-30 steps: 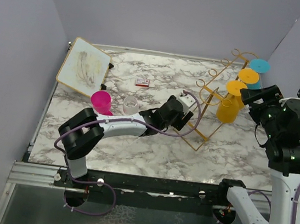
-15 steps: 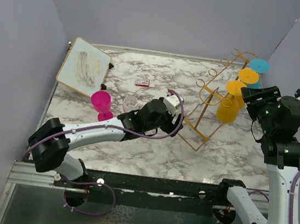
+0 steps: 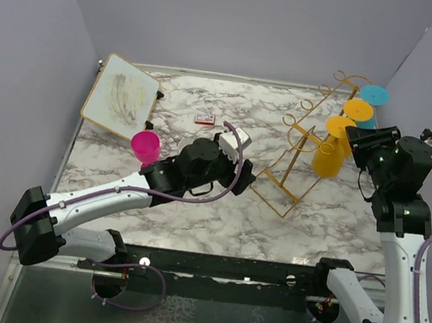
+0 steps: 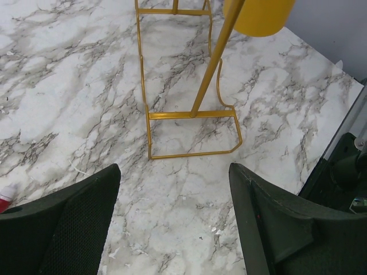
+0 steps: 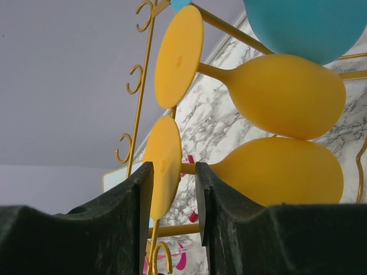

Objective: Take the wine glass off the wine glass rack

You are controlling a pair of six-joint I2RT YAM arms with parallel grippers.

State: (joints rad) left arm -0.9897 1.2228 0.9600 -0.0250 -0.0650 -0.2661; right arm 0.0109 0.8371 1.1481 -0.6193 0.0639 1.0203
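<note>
Your right pincer (image 5: 174, 167) holds its jaws narrowly apart, framing the base of the lower yellow wine glass (image 5: 275, 172), which hangs on the wine glass rack (image 4: 192, 115); you cannot tell whether they grip it. Your left pincer (image 4: 174, 172) gapes wide above the surface (image 4: 69, 69), just short of the rack's foot.
</note>
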